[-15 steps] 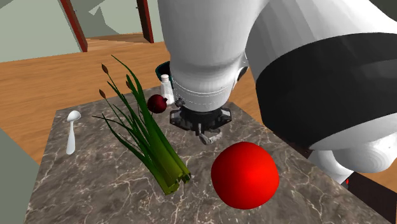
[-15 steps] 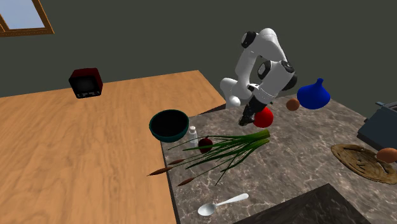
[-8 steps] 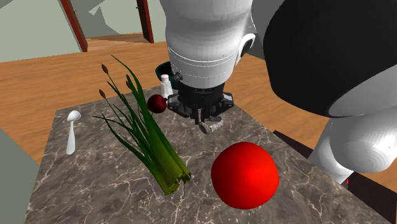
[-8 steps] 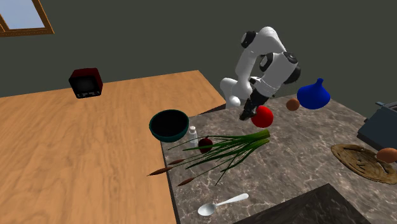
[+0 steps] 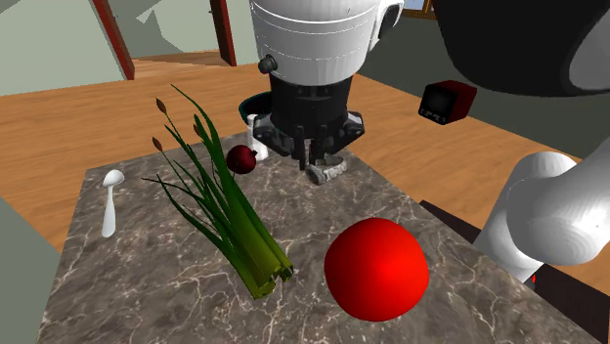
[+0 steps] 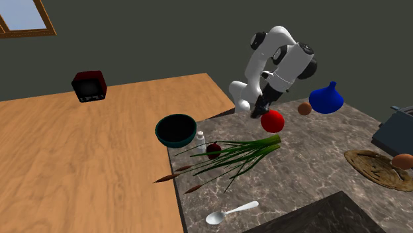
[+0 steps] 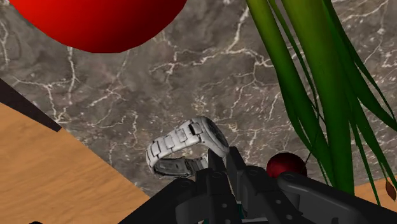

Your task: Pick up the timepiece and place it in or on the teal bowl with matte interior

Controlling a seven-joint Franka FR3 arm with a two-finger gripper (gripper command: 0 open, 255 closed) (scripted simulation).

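Watch [image 7: 188,147] raised in pincer [image 7: 224,167], teal bowl [image 6: 176,130] apart

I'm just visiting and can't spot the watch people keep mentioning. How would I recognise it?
Find the dark marbled counter and the white arm reaching over it. At the arm's tip, black jaws clasp the wristwatch above the stone, near the big red ball. It's the only silvery linked band, and the only thing held aloft.
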